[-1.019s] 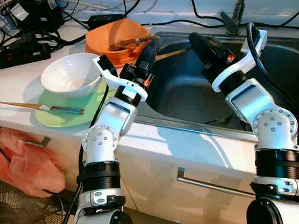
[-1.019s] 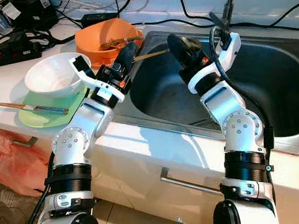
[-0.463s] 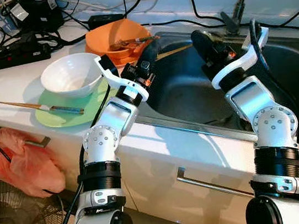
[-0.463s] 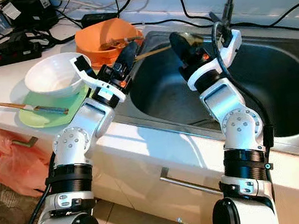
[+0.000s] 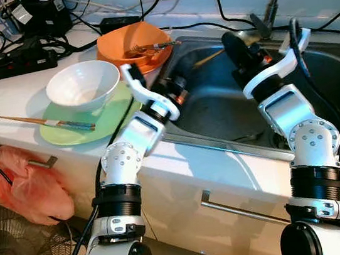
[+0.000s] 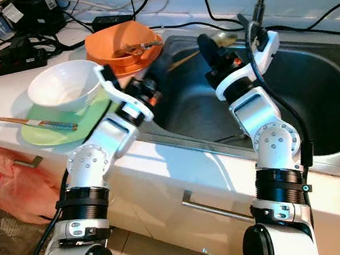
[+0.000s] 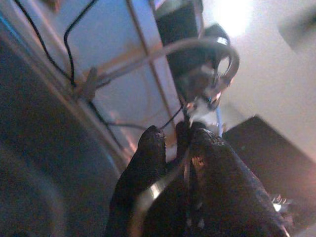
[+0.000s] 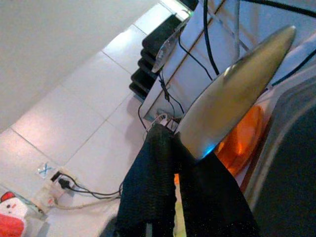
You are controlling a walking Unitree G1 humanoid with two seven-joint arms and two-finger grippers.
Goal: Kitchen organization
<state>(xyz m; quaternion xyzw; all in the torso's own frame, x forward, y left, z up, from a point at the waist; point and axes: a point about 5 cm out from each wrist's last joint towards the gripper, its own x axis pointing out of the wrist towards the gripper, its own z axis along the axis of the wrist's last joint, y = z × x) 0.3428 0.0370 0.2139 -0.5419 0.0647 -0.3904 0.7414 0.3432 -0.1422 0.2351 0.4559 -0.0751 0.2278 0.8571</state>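
Left claw point(image 5: 174, 89) is over the sink point(image 5: 217, 105), pinching a thin utensil point(image 7: 153, 192); right claw point(image 5: 234, 45) lifts, pinching a spoon point(image 8: 232, 94).

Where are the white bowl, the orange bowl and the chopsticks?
white bowl point(image 5: 81, 84), left eye view, inner wall
orange bowl point(image 5: 121, 43), left eye view, inside near the left rim
chopsticks point(image 5: 45, 121), left eye view, middle of the pair
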